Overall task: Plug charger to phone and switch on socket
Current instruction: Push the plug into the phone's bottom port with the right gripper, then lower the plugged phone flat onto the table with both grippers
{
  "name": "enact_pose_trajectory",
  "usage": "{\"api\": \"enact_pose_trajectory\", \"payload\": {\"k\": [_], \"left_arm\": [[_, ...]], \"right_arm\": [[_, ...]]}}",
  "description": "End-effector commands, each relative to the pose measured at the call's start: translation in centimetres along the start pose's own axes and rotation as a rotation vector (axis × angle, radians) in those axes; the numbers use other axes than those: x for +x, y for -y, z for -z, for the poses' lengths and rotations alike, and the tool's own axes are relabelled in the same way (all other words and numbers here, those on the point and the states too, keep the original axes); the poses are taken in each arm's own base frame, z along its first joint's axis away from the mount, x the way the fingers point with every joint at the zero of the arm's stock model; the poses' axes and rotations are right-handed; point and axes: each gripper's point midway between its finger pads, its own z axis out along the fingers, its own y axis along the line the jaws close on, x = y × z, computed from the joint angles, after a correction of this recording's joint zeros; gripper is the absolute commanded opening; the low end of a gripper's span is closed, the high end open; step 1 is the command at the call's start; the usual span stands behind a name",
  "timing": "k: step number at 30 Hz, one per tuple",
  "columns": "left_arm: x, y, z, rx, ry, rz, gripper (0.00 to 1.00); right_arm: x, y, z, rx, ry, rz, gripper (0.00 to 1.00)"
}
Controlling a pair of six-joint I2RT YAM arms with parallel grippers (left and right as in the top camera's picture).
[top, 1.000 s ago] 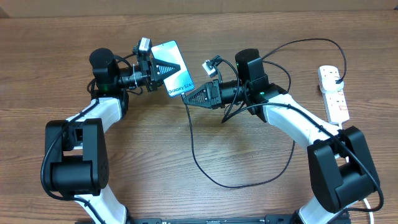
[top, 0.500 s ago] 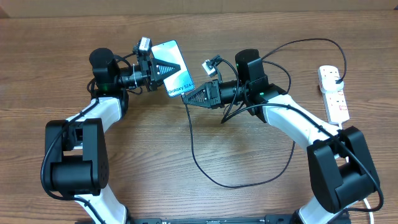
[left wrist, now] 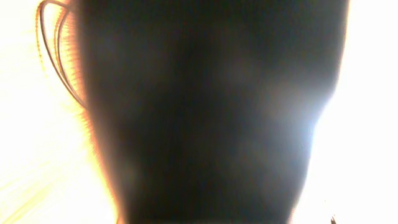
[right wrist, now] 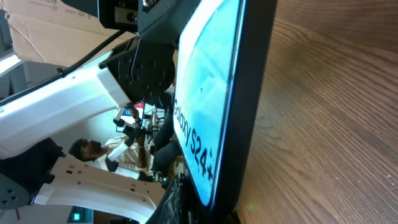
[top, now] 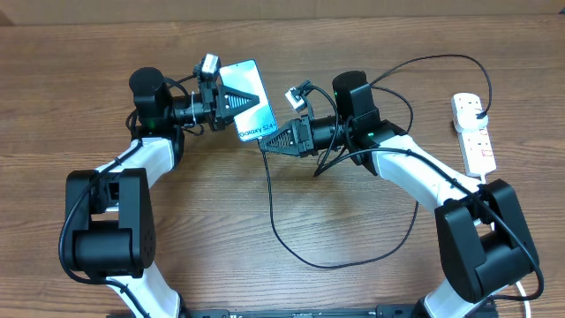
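The phone (top: pixel 252 102) has a lit screen reading "Galaxy S24" and is held off the table, tilted, in my left gripper (top: pixel 231 102), which is shut on its upper half. My right gripper (top: pixel 265 144) is at the phone's lower short edge, shut on the tip of the charger cable (top: pixel 313 262). The tip itself is hidden. In the right wrist view the phone (right wrist: pixel 249 93) fills the middle, steeply slanted, with my finger (right wrist: pixel 180 205) against its end. The charger's black plug (top: pixel 478 108) sits in the white socket strip (top: pixel 477 141). The left wrist view is a dark blur.
The black cable hangs from my right gripper, loops across the near middle of the wooden table (top: pixel 353 221) and rises behind the right arm to the strip at the far right edge. A cardboard box edge runs along the back.
The left gripper and phone have shifted slightly right. The right gripper has edged left, closer against the phone's lower edge. The cable loop has shifted a little.
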Motion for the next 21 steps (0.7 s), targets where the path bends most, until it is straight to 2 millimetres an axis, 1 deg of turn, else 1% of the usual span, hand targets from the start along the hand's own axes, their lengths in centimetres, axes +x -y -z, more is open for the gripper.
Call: {"api": "enact_pose_trajectory", "payload": {"k": [1, 7, 13, 21], "left_arm": [[4.1, 0.8, -2.5, 0.041, -0.218, -0.039, 0.04], [4.2, 0.5, -2.5, 0.041, -0.218, -0.038, 0.04], [4.2, 0.5, -2.5, 0.042, -0.218, -0.046, 0.04], [4.3, 0.5, -2.5, 0.045, -0.219, -0.069, 0.04]], "right_arm": [[-2.2, 1.0, 0.6, 0.075, 0.095, 0.023, 0.04], [-2.1, 1.3, 0.8, 0.081, 0.093, 0.017, 0.04], [-1.5, 1.8, 0.8, 0.098, 0.076, 0.026, 0.04], [-1.5, 2.0, 1.2, 0.098, 0.073, 0.03, 0.04]]}}
